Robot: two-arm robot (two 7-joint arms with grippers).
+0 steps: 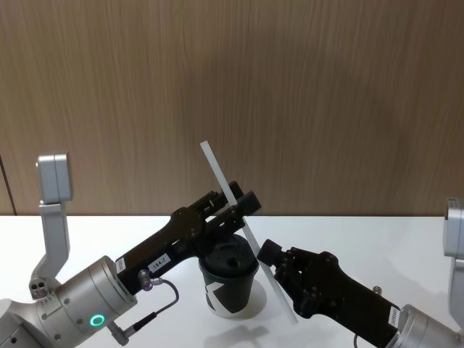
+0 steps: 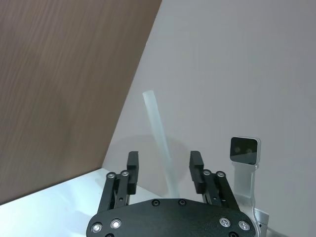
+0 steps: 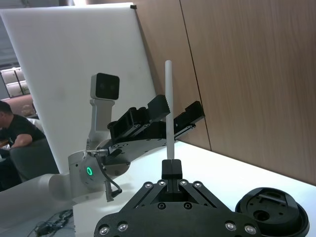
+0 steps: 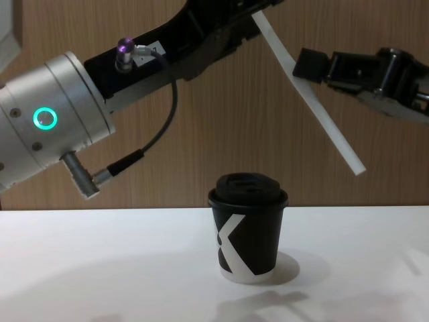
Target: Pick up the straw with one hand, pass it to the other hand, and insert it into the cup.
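While the right tool (image 3: 172,167) pinches the straw (image 3: 169,103), the spread left tool (image 2: 164,162) straddles it.

Backs onto a wall of brown wood-grain panelling (image 1: 326,94), cut by thin vertical seams. Sits lower down on a smooth white tabletop (image 4: 100,268), evenly lit and marked with soft grey shadows. Takes in, from the right wrist, a tall white board (image 3: 74,59) upright beside the panelling, and beyond its edge some dim, lit shelving (image 3: 12,81).
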